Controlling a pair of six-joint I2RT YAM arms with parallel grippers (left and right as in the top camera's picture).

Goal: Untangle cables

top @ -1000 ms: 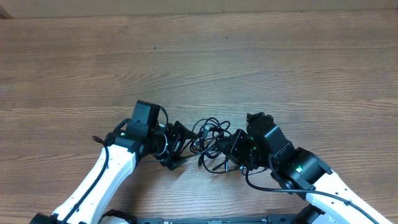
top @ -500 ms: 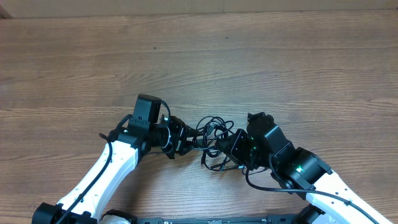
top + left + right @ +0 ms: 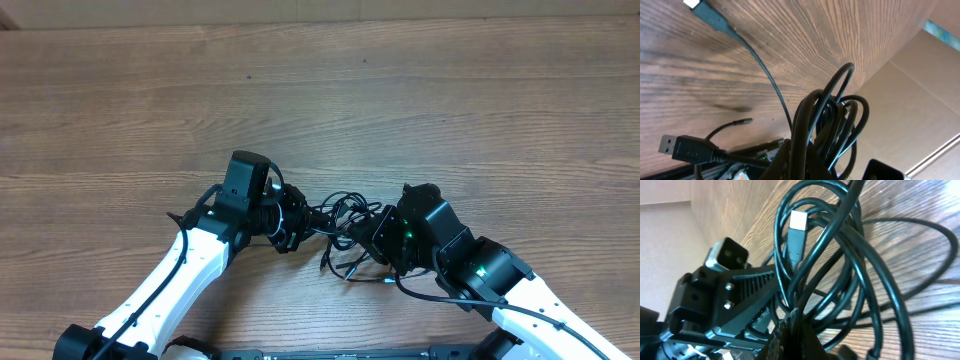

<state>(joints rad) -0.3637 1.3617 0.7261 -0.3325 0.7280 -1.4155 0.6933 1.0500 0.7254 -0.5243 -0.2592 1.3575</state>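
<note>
Starting at the left gripper (image 3: pixel 291 224): clenched tight on a thin bit of the cables (image 3: pixel 340 212), with loops sprouting straight out of the pinch in the left wrist view. Same deal at the right gripper (image 3: pixel 366 233): clamped down on the opposite side of the very same snarl. Can't really tell how many strands sit in each pinch, way too much black on black.

Makes sense as a two-sided hold though. Grabbing both flanks of the knot, probably to pull apart and let some loops slide free.

Moving outward: bunched up right between the two claws, near the front edge of the table (image 3: pixel 420 100). Worth noting a silver plug (image 3: pixel 797 223) poking through one loop, likely to snag, and a black USB plug (image 3: pixel 676 146) hanging loose on a free end.

Then the arms. Reaching in low from the near corners, wrists angled toward each other, almost nose to nose, elbows swung out wide.
</note>
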